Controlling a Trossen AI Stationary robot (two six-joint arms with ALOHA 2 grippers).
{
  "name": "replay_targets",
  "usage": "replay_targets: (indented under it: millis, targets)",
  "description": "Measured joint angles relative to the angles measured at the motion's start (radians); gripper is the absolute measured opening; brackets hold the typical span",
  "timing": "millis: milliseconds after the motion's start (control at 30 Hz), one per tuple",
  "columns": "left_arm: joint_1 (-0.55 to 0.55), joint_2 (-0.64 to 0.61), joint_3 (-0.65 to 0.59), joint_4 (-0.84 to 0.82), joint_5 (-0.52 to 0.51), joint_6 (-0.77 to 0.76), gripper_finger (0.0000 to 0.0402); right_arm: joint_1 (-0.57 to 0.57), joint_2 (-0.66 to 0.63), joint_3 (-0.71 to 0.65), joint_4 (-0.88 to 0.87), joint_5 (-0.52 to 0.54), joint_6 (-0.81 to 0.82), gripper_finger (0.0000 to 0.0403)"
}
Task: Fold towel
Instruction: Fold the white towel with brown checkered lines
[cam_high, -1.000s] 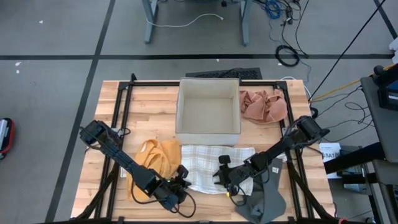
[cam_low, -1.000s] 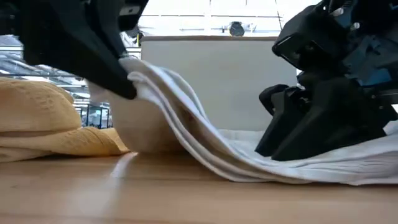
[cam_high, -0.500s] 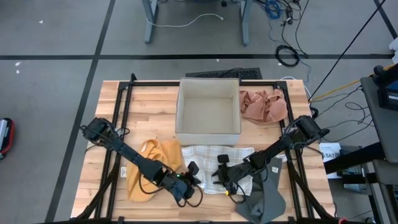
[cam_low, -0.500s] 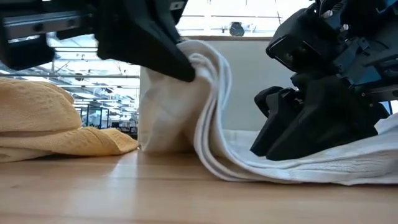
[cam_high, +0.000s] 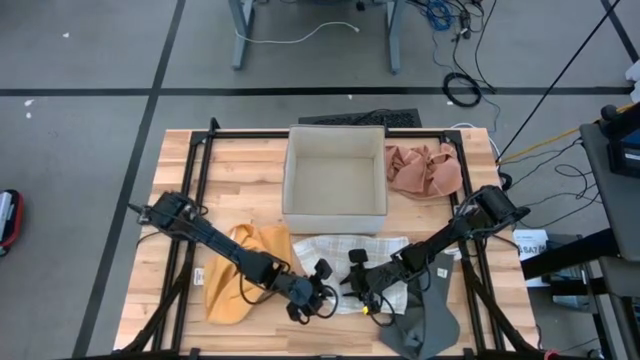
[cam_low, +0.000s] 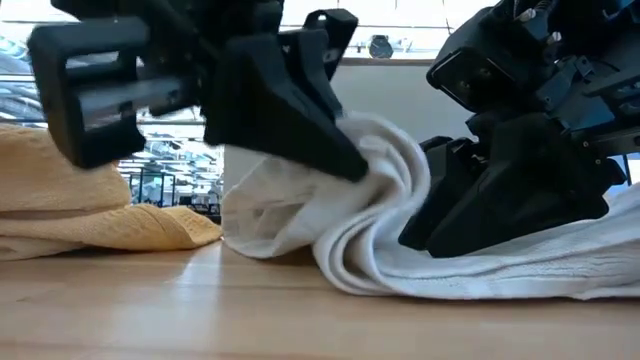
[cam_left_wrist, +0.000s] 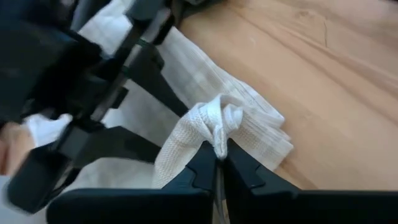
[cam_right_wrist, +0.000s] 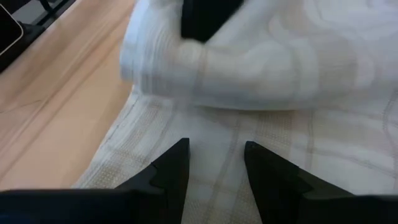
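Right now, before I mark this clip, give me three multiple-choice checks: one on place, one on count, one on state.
1. Where does the pink cloth lie?
A. inside the box
B. beside the box, toward the right arm's side
C. under the left claw

2. How many cloths lie on the table?
A. two
B. four
C. six

3. What is the left claw doing?
A. pinching a bunch of the white towel
B. hanging open above the yellow towel
C. resting in the box

Answers: 1 B, it lies outside the box wall. 2 B, pink, yellow, white and grey cloth. 3 A, the fingers meet on bunched fabric.
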Motion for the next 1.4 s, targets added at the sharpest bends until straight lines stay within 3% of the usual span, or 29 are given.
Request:
replay_targets:
  millis: [333, 467, 933, 1100, 1400]
  targets:
    - [0.020, 0.042, 0.000, 0.116, 0.001, 0.014, 0.0023, 0.000, 0.000, 0.000, -0.006, -0.002, 0.001, 0.0146]
    - [0.033, 0.042, 0.000, 0.115, 0.050, 0.006, 0.0028, 0.000, 0.000, 0.000, -0.007, -0.002, 0.002, 0.0146]
    - [0.039, 0.043, 0.000, 0.207, 0.049, -0.095, 0.0177, 0.001, 0.000, 0.000, -0.019, -0.002, 0.002, 0.0146]
    - [0.028, 0.043, 0.000, 0.259, -0.029, -0.094, 0.0194, 0.001, 0.000, 0.000, -0.021, -0.002, 0.002, 0.0146]
    - [0.039, 0.043, 0.000, 0.233, -0.039, -0.127, 0.0195, 0.001, -0.001, 0.001, -0.028, -0.001, 0.000, 0.0146]
